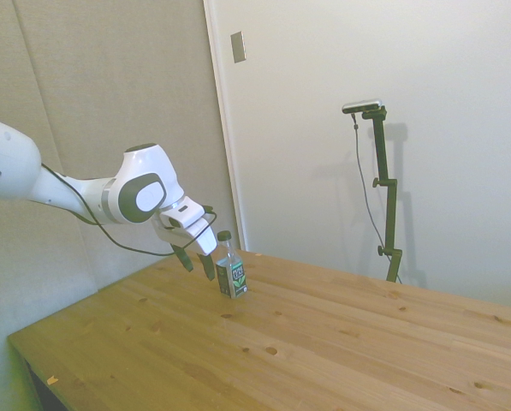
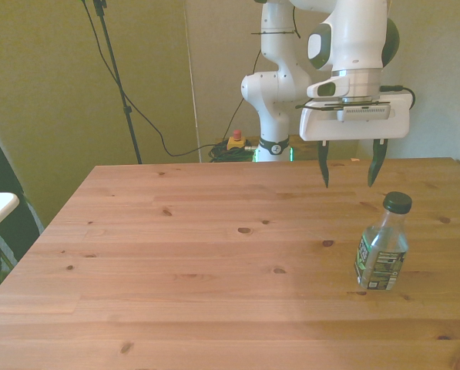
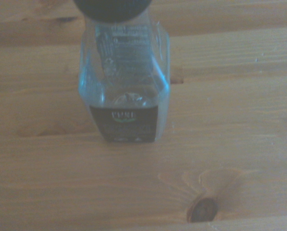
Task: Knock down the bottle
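The small clear plastic bottle with a dark cap and a dark green-and-white label (image 2: pixel 381 248) stands upright on the pale wooden worktop (image 2: pixel 214 270), toward the front view's right, so the knock-down has not yet happened. The white arm's two-finger claw (image 2: pixel 349 168) hangs just behind and above it, its dark fingers parted and holding nothing, the tips about level with the cap and apart from the bottle. In the side view the claw (image 1: pixel 195 259) sits close beside the bottle (image 1: pixel 230 270) on the arm's side, with a narrow gap between them. The wrist view looks down onto the bottle (image 3: pixel 125 91), its cap at the edge of the picture. This reads as the approach step, the claw lined up for the push. The next move likely calls for a sideways sweep against the upper part of the bottle, near the cap, so it tips rather than slides across the wood.
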`<action>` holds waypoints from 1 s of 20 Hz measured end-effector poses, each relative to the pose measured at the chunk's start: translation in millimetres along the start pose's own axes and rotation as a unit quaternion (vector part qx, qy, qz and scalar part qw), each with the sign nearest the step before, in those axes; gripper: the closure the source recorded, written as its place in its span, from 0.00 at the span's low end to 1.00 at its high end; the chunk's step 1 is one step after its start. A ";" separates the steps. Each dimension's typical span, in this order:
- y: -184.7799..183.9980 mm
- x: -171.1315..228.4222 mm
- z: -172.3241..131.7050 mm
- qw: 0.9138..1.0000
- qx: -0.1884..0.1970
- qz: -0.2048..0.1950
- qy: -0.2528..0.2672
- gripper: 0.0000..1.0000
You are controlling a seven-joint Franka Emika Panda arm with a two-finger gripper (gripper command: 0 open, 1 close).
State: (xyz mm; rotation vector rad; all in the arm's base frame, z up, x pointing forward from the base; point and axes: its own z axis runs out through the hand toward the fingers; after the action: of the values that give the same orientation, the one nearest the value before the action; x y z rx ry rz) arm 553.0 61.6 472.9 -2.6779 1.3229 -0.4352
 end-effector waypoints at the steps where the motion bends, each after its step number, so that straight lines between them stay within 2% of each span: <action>1: -4.4 3.0 0.2 1.000 0.000 0.003 0.003 1.00; 9: -33.2 13.0 4.0 1.000 -0.004 0.014 0.012 1.00; 20: -53.8 22.6 17.1 0.999 -0.005 0.023 0.022 1.00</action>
State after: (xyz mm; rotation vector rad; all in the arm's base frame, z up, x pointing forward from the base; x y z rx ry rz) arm 612.0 76.2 473.8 -2.6552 1.4003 -0.4867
